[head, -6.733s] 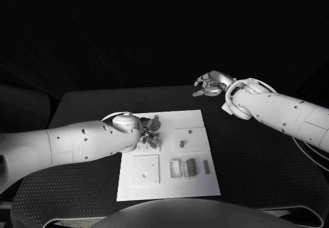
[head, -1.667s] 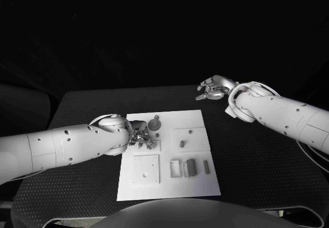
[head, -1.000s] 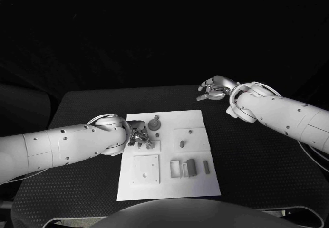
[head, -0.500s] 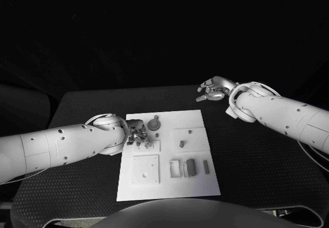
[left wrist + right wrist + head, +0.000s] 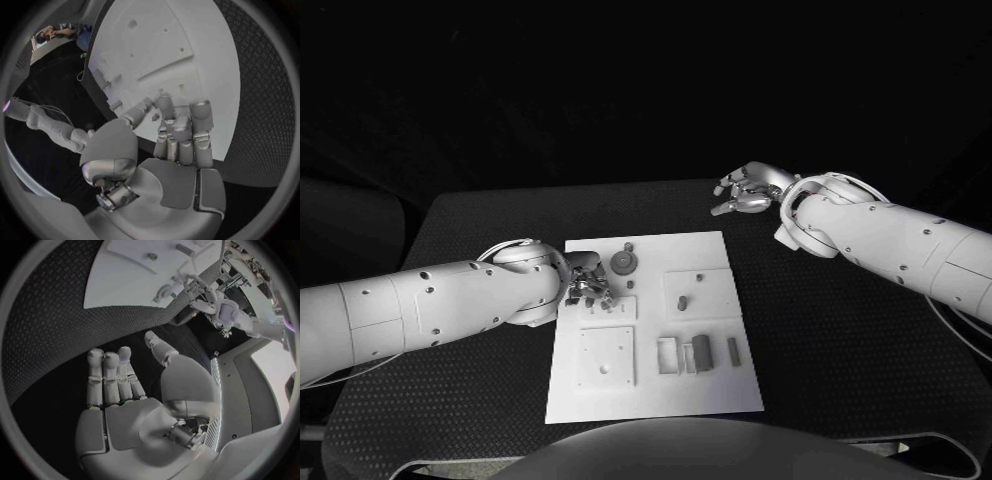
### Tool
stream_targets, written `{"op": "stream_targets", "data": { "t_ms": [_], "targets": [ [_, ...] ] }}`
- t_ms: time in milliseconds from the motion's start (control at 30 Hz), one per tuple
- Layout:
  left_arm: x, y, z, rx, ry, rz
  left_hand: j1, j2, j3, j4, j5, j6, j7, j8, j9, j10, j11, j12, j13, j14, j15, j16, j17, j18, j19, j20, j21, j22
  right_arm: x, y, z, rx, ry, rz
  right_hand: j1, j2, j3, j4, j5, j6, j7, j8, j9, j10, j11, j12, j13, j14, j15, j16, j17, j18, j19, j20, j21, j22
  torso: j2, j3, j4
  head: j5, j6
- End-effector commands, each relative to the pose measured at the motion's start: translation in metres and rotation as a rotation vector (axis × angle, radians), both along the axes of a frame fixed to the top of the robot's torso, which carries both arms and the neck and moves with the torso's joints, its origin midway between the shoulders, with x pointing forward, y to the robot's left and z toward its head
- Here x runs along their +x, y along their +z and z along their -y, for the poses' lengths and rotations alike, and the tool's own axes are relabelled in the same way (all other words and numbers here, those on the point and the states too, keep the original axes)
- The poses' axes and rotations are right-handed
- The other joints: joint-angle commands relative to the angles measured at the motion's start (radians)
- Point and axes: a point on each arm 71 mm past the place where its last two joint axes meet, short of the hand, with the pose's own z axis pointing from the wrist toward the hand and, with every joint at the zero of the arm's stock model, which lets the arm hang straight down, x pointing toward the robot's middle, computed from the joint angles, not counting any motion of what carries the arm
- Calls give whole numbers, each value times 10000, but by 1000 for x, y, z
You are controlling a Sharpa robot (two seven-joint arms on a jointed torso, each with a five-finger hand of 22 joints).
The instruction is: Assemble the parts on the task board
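The white task board (image 5: 718,390) lies in the middle of the table. My left hand (image 5: 589,285) hovers low over its left far part, fingers bent and uneven, pointing down at the board (image 5: 187,30). A small piece (image 5: 155,117) shows between thumb and fingers; I cannot tell whether it is gripped. A round grey gear (image 5: 627,262) stands on the board just right of that hand. My right hand (image 5: 747,187) hangs over the black table beyond the board's far right corner and holds nothing; its fingers (image 5: 112,375) lie side by side, thumb apart.
A short peg (image 5: 682,300) stands right of centre. A square plate (image 5: 606,355), two grey pieces (image 5: 700,351) and two white open trays sit on the board's near half. Black table (image 5: 848,340) surrounds the board.
Since 6.7 s ago my left hand has drawn back left from the gear, which now stands free. Over the last second it barely shifts. My right hand has sunk a little.
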Motion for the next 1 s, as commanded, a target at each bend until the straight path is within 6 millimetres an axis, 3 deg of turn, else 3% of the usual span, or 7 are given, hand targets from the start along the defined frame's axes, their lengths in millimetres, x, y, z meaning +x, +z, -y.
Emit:
{"op": "stream_targets", "data": {
  "t_ms": [33,700,1000],
  "targets": [
    [-4,-7,-9,-335,616,-1003,-32,-106,12,-13,-35,-205,298,45,-8,-24,65,37,-9,55,2,-29,-15,1044,22,44,21,153,-1,0,-2,-74,149,-60,-85,-25,-38,31,20,-163,208,37,-15,-54,13,55,-15,-12,-41,-2,-9,456,-26,-64,-65,-13,-1,3,-9,18,2],
    [2,-1,-11,-641,959,-1299,-144,-196,-12,57,-52,-206,306,69,-81,-40,74,50,-12,43,10,-17,-24,1055,13,40,19,159,-2,0,-3,-164,235,-54,-61,-29,-28,17,20,-167,210,39,-18,-65,15,61,-23,-21,-39,-1,-11,456,-35,-63,-69,-12,0,19,-18,17,2],
    [4,0,-11,-733,1021,-1157,-66,-28,45,19,-56,-127,282,139,-109,-43,51,65,-14,40,-11,-6,-29,1066,14,34,23,163,-2,0,-3,-158,237,-38,-59,-27,-27,16,20,-166,210,40,-18,-67,16,65,-26,-23,-38,0,-11,456,-36,-62,-70,-12,-1,9,-17,5,2]
  ]
}}
